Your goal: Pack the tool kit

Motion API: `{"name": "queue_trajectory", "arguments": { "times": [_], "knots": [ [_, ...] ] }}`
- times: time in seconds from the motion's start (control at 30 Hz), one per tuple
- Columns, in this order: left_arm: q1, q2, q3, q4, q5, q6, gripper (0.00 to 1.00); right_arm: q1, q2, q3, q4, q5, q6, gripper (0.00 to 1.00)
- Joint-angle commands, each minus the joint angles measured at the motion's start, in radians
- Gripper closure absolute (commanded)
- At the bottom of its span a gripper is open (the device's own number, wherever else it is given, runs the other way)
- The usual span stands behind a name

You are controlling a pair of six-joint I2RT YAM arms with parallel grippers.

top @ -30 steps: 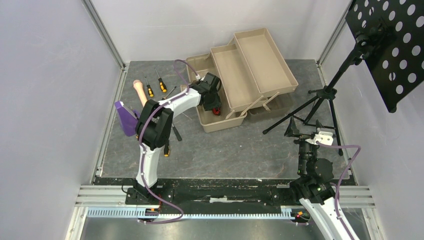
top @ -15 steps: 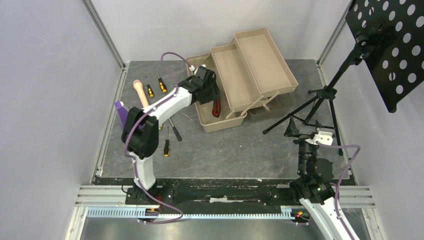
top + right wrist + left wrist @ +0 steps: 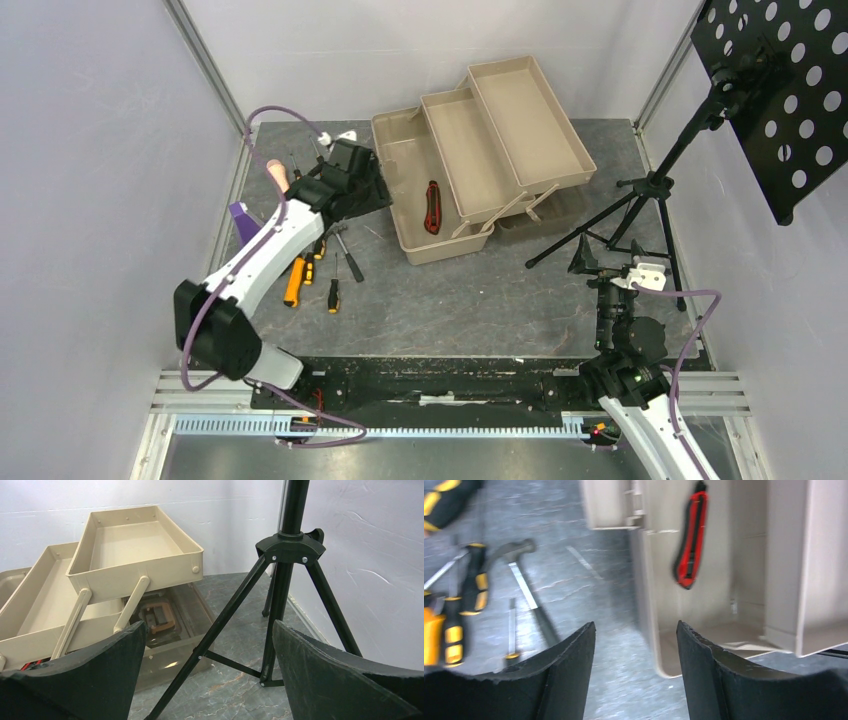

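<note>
Toolbox [image 3: 405, 150]: tan, standing open at the far middle of the table [image 3: 480, 290], with its two fold-out trays [image 3: 470, 150] stepped up and away to the right over the deep bottom compartment.
Utility knife [image 3: 689, 540]: red and black, lying flat on the floor of the toolbox's bottom compartment, beside the wall under the lower tray.
Screwdrivers [image 3: 293, 282]: orange-and-black handles, lying loose on the table well to the left of the toolbox, some nearer the arm bases than it is; none is inside it.
Hammer [image 3: 524, 580]: small, on the table between the screwdrivers and the toolbox's left wall, touching neither the box nor the end effector.
Left end effector [image 3: 635, 630]: jaws apart with nothing between them, hovering just outside the toolbox's left wall, above bare table.
Right end effector [image 3: 209, 627]: jaws spread wide and empty, well to the right of the toolbox and nearer the arm bases, facing the black tripod stand.
Beige rod [image 3: 275, 172]: on the table far left of the toolbox.
Purple block [image 3: 243, 215]: left of the toolbox, beyond the screwdrivers.
Black tripod stand [image 3: 650, 185]: just right of the toolbox.
</note>
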Motion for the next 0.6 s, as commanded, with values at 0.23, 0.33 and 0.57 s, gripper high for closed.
{"name": "queue_trajectory", "arguments": {
  "times": [0.23, 0.33, 0.57],
  "knots": [
    [0.296, -0.319, -0.377, -0.129, -0.122, 0.153, 0.27, 0.008, -0.051, -0.001, 0.027, -0.004, -0.006, 0.02],
    [0.415, -0.351, -0.466, -0.081, -0.087, 0.156, 0.27, 0.014, -0.054, 0.000, 0.028, -0.007, -0.004, 0.02],
    [0.669, -0.286, -0.568, 0.017, 0.106, 0.180, 0.23, 0.033, -0.067, -0.001, 0.029, -0.006, -0.004, 0.02]
  ]
}}
